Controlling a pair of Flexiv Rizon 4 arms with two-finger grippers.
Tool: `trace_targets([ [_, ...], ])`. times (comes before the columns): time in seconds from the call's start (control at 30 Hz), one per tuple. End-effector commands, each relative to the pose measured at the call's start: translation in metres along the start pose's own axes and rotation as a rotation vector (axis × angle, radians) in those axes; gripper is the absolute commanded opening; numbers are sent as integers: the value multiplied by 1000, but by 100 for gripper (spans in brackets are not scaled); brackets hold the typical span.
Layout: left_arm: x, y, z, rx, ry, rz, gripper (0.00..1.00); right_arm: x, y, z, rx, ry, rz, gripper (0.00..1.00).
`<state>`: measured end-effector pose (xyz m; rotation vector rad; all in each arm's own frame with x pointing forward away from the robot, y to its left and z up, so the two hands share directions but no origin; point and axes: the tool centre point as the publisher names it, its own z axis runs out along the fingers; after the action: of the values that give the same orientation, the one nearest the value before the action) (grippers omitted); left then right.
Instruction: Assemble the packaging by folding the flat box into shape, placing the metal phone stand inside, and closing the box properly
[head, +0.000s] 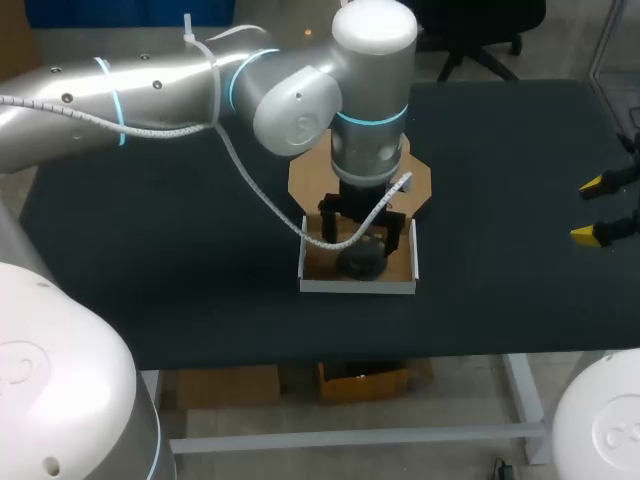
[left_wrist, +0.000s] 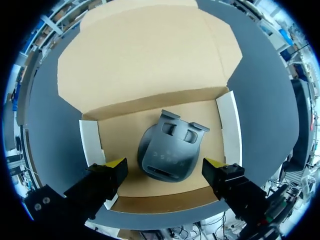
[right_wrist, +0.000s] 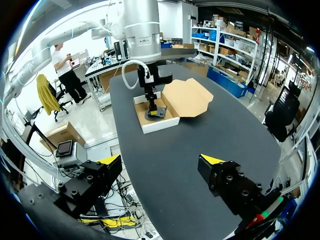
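Note:
A white box with a brown inside (head: 358, 284) (left_wrist: 155, 192) (right_wrist: 150, 126) stands folded into a tray at the table's middle, its brown lid flap (head: 418, 178) (left_wrist: 145, 50) (right_wrist: 190, 97) lying open on the far side. The dark grey metal phone stand (head: 364, 262) (left_wrist: 167, 157) (right_wrist: 157, 113) lies on the box floor. My left gripper (head: 366, 228) (left_wrist: 164, 170) hangs open just above the stand, one yellow tip on either side, not touching it. My right gripper (head: 592, 210) (right_wrist: 161, 160) is open over bare table at the right edge, far from the box.
The black table (head: 180, 250) spreads to the left and right of the box. My left arm (head: 200, 90) crosses from the left above the table's back half, with a white cable (head: 270, 205) dangling by the box.

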<state>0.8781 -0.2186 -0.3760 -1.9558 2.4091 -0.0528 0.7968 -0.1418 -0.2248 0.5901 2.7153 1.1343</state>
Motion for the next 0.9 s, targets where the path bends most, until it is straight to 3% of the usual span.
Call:
trace_targets([
  [0.03, -1, 0, 3, -15, 9, -19, 100, 0, 0, -2, -2, 3, -1, 100],
  [0.9, 9, 25, 12, -71, 27, -94, 100, 0, 0, -2, -2, 3, -1, 100],
])
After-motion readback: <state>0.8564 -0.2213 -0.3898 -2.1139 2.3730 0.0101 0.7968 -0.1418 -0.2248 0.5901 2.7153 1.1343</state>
